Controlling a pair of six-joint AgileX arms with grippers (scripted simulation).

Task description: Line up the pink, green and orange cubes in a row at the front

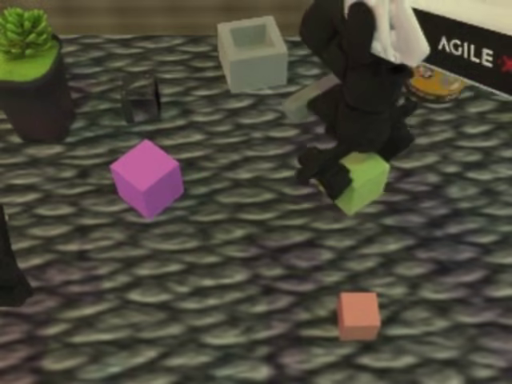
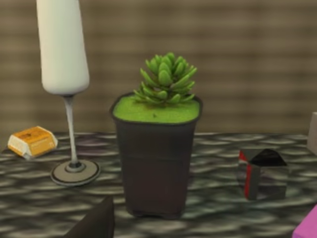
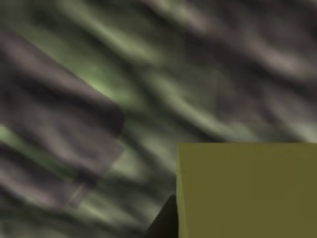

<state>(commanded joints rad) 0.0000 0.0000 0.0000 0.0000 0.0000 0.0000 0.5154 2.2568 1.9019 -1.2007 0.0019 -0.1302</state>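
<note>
Rippled grey-green stone pattern covers the whole surface [image 1: 240, 264], with a brown slatted wall behind it in the left wrist view. The right tool [image 1: 332, 172] is down on the green cube [image 1: 364, 182], right of centre on the surface; its dark fingers [image 1: 314, 166] clasp the cube, which sits tilted. The right wrist view shows a flat olive-green face of this cube [image 3: 247, 191] close up, with a dark finger edge [image 3: 166, 223] against it and the patterned surface blurred behind.

The pink cube [image 1: 147, 178] stands left of centre, well apart from the green one. The orange cube [image 1: 358, 315] lies near the front edge, right of centre, in front of the green cube and apart from it.

Along the back edge stand a hollow pale grey box [image 1: 252, 54] at the middle, a small dark cube [image 1: 141, 100] to its left, and a dark pot with a green succulent [image 1: 30, 76] at the back left corner. A round orange tub [image 1: 434, 84] shows at the back right, partly under the right arm. In the left wrist view a white stemmed glass [image 2: 64, 74] stands beside the pot.

The left arm sits parked at the left edge [image 1: 10, 264]; I cannot tell whether its tool is wide or narrow.
</note>
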